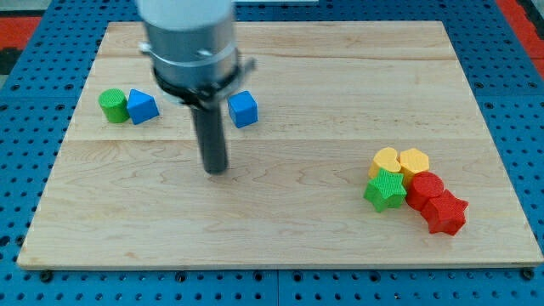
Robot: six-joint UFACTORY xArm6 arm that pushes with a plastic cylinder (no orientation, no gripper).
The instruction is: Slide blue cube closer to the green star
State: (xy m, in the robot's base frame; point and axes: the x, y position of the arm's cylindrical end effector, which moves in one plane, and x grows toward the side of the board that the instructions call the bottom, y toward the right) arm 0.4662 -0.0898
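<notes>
A blue cube (243,109) lies on the wooden board (280,229), above the middle and a little left. A green star (385,190) lies at the view's lower right, in a cluster with other blocks. My tip (217,169) rests on the board below and slightly left of the blue cube, apart from it. The green star is far to the tip's right. A second blue block (142,106) lies at the view's left, touching a green cylinder (112,105).
Touching the green star are two yellow blocks (387,161) (414,161) and a red block. The arm's grey body (187,42) hangs over the board's upper left. A blue pegboard (25,170) surrounds the board.
</notes>
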